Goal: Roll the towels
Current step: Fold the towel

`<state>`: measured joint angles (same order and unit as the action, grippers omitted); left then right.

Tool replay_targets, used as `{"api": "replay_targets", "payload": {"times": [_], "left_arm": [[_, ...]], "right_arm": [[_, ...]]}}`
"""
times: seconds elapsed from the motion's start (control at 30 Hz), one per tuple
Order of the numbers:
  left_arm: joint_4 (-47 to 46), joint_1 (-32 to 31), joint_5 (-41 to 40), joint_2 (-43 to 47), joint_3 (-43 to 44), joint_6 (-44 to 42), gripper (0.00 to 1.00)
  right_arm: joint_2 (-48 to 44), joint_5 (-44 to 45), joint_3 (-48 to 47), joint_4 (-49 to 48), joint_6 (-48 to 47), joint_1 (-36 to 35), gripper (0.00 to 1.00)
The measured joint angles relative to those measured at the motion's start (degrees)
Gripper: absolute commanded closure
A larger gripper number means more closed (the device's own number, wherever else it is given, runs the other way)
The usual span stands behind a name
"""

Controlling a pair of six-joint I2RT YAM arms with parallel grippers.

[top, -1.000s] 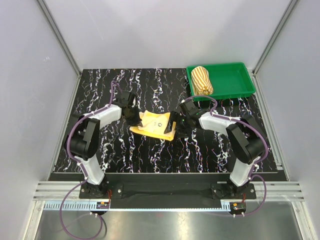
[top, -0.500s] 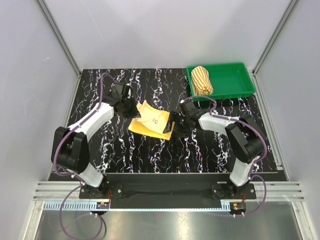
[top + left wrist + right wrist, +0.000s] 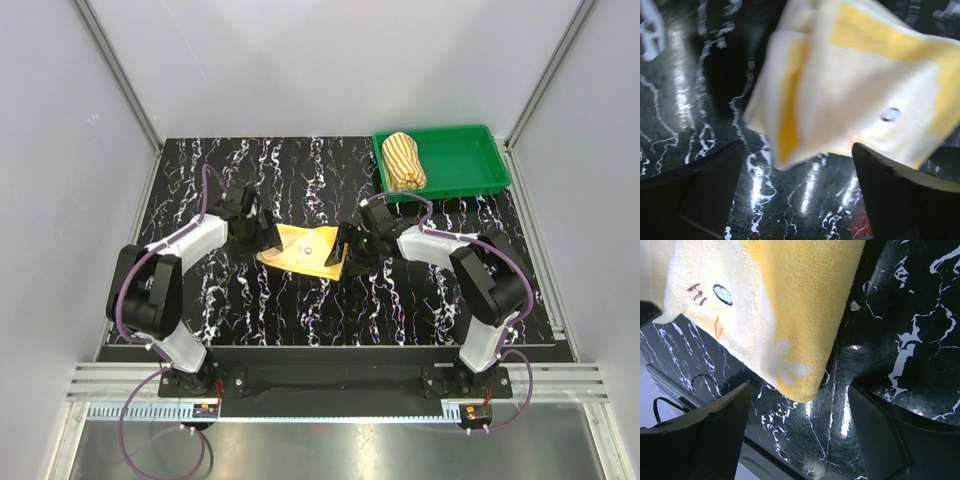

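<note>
Left gripper (image 3: 264, 238) open: in the left wrist view the jaws stand wide with nothing pinched between them, and the left edge of the yellow towel (image 3: 305, 250) lies just ahead of the gap. Right gripper (image 3: 348, 248) likewise open and empty, jaws wide either side of the towel's right corner, low over the counter (image 3: 300, 320). Both grippers flank the cloth from opposite ends, close to it; whether either touches the fabric cannot be told. Judgement: this placing suits a two-ended hold, one arm to pin or lift each side so the cloth keeps square while it is turned over on itself. Yellow towel sits mid-counter between the arms, flat and not yet rolled. Its left end appears doubled over, with a second layer showing along that edge (view is blurred there). Surface: soft pile, yellow border around a cream panel, with a small dark oval eye, an orange beak mark, short reddish strokes and a white flower near the corner. Striped towel (image 3: 405, 160) is already a tight roll, lying in the left part of the green tray (image 3: 465, 165) at the far right of the counter, well apart from both grippers. Judgement: one towel done, one outstanding; the soft cloth will likely slump unless both ends are taken together.
</note>
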<state>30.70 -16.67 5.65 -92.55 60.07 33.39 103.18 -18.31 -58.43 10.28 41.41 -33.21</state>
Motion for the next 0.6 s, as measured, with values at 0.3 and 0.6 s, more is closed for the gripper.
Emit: {"api": "replay_targets", "payload": {"times": [0.3,0.6], "left_arm": [[-0.39,5.11,-4.17,-0.59,-2.84,0.55,0.07],[-0.83,4.9,-5.75,1.46,4.83,0.39,0.16]], "right_arm": [[-0.68,0.11,0.79,-0.07,-0.28,0.0,0.2],[0.61,-1.4,1.25,-1.55,0.46,0.02,0.44]]}}
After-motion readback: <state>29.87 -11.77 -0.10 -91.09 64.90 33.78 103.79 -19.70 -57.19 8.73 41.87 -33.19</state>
